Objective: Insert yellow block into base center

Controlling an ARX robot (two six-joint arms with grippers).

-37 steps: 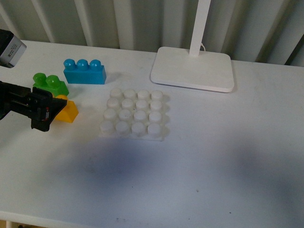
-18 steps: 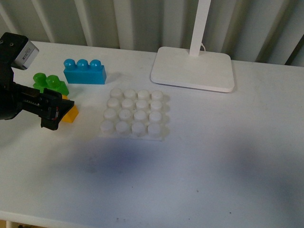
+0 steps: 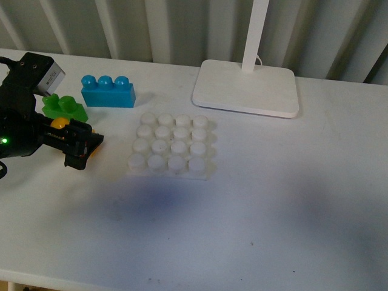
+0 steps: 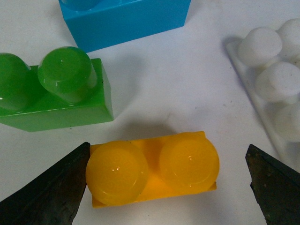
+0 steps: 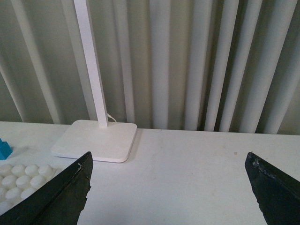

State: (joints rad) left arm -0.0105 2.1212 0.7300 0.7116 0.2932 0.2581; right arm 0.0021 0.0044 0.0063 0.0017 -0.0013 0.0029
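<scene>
Change: left gripper (image 3: 82,147) has been advanced toward the base (image 3: 171,145), over the block (image 4: 152,168).
Base: lies flat, just beyond the block; centre studs bare.
Right gripper (image 5: 167,161): spread wide, empty, farther off.
Left gripper: spread wide, nothing held.
Block: on the table between the fingers, long axis laid finger to finger.

Bright even light, soft bluish shadow across the table (image 3: 303,182), focus mostly sharp.
</scene>
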